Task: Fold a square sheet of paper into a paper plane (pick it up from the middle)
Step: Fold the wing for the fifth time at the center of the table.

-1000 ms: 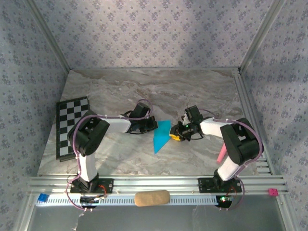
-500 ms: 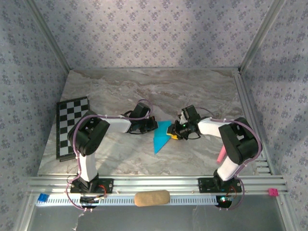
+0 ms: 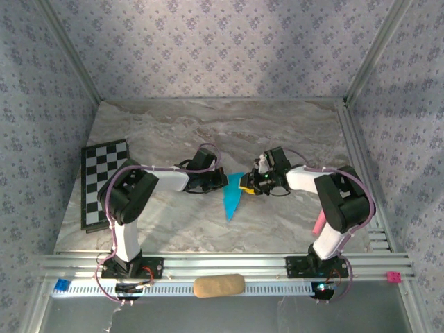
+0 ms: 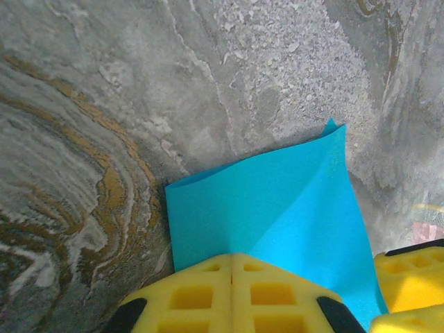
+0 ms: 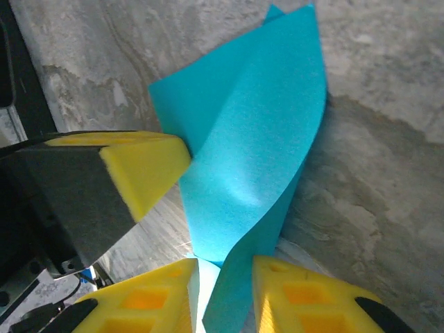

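Observation:
The square sheet of paper (image 3: pixel 232 200) is turquoise and lies partly folded on the marble table between both grippers, narrowing to a point toward the near side. My left gripper (image 3: pixel 223 182) is at its upper left edge. In the left wrist view its yellow fingers (image 4: pixel 232 255) press together, and the paper (image 4: pixel 277 208) spreads out from their tips with a crease. My right gripper (image 3: pixel 244 186) is at the paper's right side. In the right wrist view it stands open (image 5: pixel 225 267), a raised flap of paper (image 5: pixel 257 139) running through the gap. The left gripper's finger (image 5: pixel 139 170) shows beside it.
A black-and-white checkered board (image 3: pixel 104 182) lies at the left edge. A pink stick (image 3: pixel 319 223) leans by the right arm. A tan oblong block (image 3: pixel 218 285) rests on the near rail, with a small blue piece (image 3: pixel 62 284) and pink piece (image 3: pixel 393 277) at its ends.
My right gripper has moved left onto the paper's right side. That side has lifted and curled over, so the paper looks narrower from above. The left gripper has stayed put.

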